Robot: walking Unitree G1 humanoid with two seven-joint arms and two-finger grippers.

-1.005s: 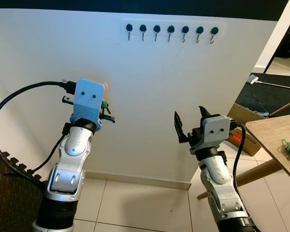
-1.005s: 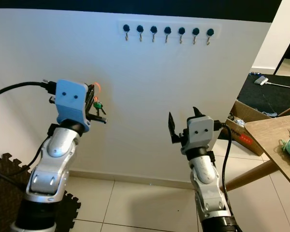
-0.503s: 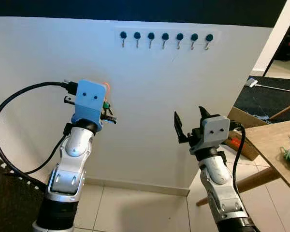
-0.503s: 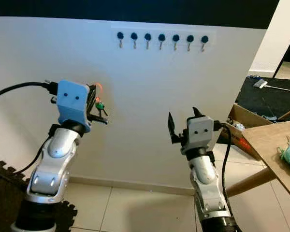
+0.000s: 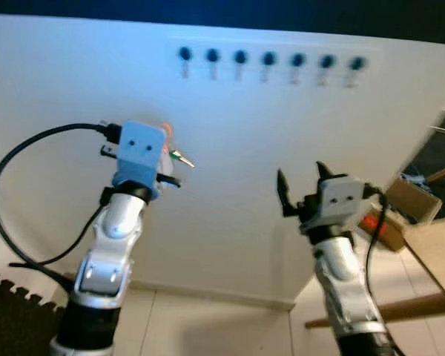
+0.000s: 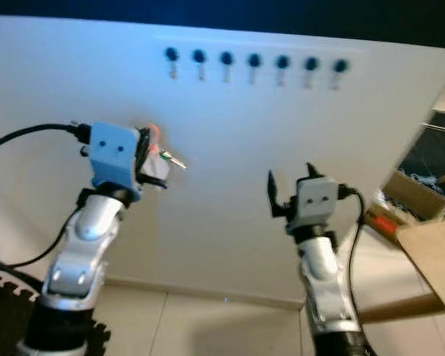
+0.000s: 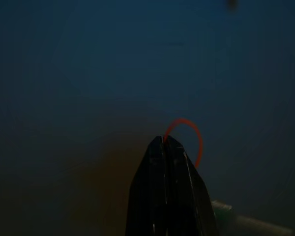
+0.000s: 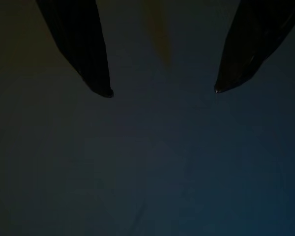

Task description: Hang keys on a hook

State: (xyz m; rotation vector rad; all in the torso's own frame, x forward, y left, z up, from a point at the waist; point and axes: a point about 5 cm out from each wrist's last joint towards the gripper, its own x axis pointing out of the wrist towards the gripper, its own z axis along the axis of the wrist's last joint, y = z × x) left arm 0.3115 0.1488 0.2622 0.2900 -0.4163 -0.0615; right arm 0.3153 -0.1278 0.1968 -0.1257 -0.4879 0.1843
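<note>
White wall (image 5: pixel 230 185) fills the scene, blurred in both eye views, with a row of seven dark-knobbed hooks (image 5: pixel 268 59) mounted high on it, toward 12 o'clock. Left gripper (image 7: pixel 167 140), carried on a silver arm with a blue wrist housing (image 5: pixel 139 150), is raised before the wall at about 9 o'clock; its two black fingers (image 7: pixel 157 187) are pressed together on the orange ring (image 7: pixel 187 135) of the keys (image 5: pixel 179 156), which loops out beyond the fingertips in the left wrist view. A key with a green head projects sideways from the gripper toward 3 o'clock, just beside the wall surface and well below the hooks, roughly under the leftmost one. Right gripper (image 5: pixel 302 185) stands at about 4 o'clock, pointing up at the wall, its two black fingers (image 8: pixel 81 44) spread well apart with nothing between them. A black cable (image 5: pixel 15 185) arcs from the left wrist housing down toward 7 o'clock. At 3 to 4 o'clock lie a cardboard box (image 5: pixel 404 208) on the tiled floor (image 5: pixel 200 326) and the corner of a wooden table (image 5: pixel 437 248); a dark foam mat (image 5: pixel 15 311) sits at 7 o'clock.
</note>
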